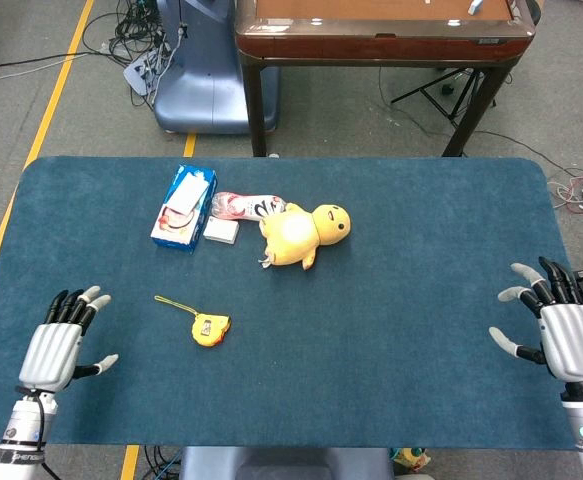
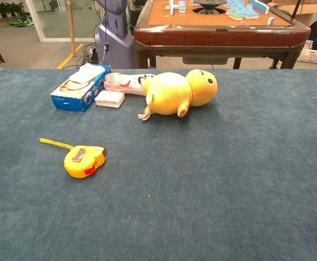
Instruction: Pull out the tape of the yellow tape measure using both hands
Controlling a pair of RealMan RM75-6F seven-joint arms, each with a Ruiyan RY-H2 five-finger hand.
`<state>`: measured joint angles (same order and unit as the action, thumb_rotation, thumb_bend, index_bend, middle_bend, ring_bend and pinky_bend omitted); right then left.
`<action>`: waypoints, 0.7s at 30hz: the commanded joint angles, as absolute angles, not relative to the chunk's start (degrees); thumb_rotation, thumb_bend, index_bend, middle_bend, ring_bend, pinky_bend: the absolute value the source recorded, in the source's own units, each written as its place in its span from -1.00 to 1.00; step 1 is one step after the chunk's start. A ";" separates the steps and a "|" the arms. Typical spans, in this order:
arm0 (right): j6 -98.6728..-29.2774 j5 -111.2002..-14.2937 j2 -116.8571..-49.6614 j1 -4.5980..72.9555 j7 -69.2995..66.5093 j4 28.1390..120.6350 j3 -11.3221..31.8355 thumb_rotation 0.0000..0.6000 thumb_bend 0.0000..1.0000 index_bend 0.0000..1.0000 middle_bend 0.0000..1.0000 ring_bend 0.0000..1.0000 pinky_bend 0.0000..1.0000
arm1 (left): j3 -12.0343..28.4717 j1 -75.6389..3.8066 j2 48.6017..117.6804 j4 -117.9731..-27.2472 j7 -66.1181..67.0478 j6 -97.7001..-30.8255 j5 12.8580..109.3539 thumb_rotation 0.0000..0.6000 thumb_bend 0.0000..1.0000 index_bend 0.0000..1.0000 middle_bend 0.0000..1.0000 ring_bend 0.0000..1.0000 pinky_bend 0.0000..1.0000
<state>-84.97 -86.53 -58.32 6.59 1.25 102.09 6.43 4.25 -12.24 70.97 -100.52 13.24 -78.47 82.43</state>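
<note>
The yellow tape measure (image 1: 211, 329) lies on the blue table (image 1: 391, 330), left of centre; a thin yellow strap trails from it toward the far left. The chest view shows the tape measure (image 2: 84, 161) closer, red button facing front. My left hand (image 1: 59, 345) hovers at the near left corner, fingers spread, holding nothing, well left of the tape measure. Far across the table at the near right edge, my right hand (image 1: 561, 330) is also spread and empty. Neither hand appears in the chest view.
A yellow plush duck (image 1: 301, 232) lies beyond the tape measure. A blue box (image 1: 183, 207), a small white box (image 1: 221, 230) and a red-and-white packet (image 1: 243, 206) sit to the duck's left. A brown table (image 1: 381, 30) stands behind.
</note>
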 commanded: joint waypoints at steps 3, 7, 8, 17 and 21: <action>-84.46 -85.87 -56.31 7.76 2.62 104.21 7.84 1.00 -0.48 -0.16 -0.63 -0.93 -1.00 | 4.61 -16.93 71.54 -99.55 8.73 -71.22 82.79 1.00 -0.73 -0.62 -0.75 -0.85 -1.00; -83.73 -85.47 -55.78 8.15 2.39 104.77 7.93 1.00 -0.48 -0.16 -0.63 -0.93 -1.00 | 4.67 -19.89 72.78 -98.24 8.89 -66.53 82.07 1.00 -0.73 -0.63 -0.75 -0.85 -1.00; -83.65 -85.38 -55.76 8.18 2.33 104.77 7.92 1.00 -0.48 -0.16 -0.63 -0.93 -1.00 | 4.72 -20.55 73.11 -98.02 9.30 -65.37 81.49 1.00 -0.73 -0.64 -0.75 -0.85 -1.00; -84.10 -84.99 -55.39 7.53 1.54 104.57 7.39 1.00 -0.48 -0.16 -0.63 -0.93 -1.00 | 6.19 -25.97 79.81 -93.61 13.37 -58.38 75.55 1.00 -0.73 -0.74 -0.75 -0.85 -1.00; -84.46 -84.99 -55.08 7.09 1.25 104.61 7.08 1.00 -0.48 -0.16 -0.63 -0.93 -1.00 | 6.31 -27.98 83.36 -89.84 16.89 -57.54 74.95 1.00 -0.73 -0.73 -0.74 -0.85 -1.00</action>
<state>-84.45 -84.99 -55.10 7.10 1.26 104.60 7.09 6.11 -26.91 81.91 -91.14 15.39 -58.14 75.45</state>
